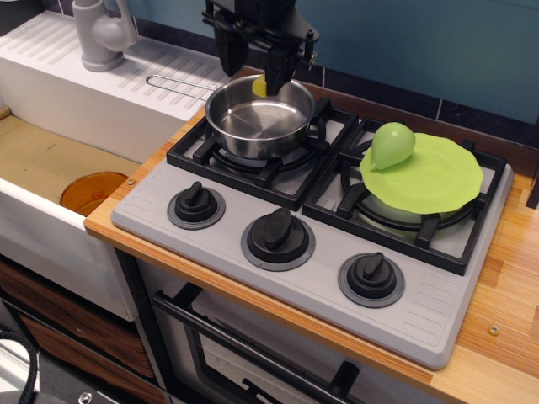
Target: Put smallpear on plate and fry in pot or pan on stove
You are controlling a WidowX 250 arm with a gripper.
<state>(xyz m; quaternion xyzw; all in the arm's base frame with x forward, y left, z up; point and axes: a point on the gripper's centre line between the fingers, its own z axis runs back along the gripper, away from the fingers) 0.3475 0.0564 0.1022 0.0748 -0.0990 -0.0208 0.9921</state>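
Observation:
On the grey stove [438,307], the steel pan [253,126] stands on the left burner. My gripper [253,71] hangs just above the pan's far rim, fingers spread and open. A bit of the yellow fry [259,86] shows between and just below the fingers, at the pan's back wall; I cannot tell whether it rests there or is still falling. The light-green smallpear [392,145] sits on the left part of the lime-green plate [438,183], which lies on the right burner.
A white sink [50,168] to the left holds an orange disc [93,192]. A grey faucet [101,34] stands on the ribbed drainboard behind it. The pan's wire handle [177,82] points left. Three black knobs [278,231] line the stove front. Wooden counter [514,278] on the right.

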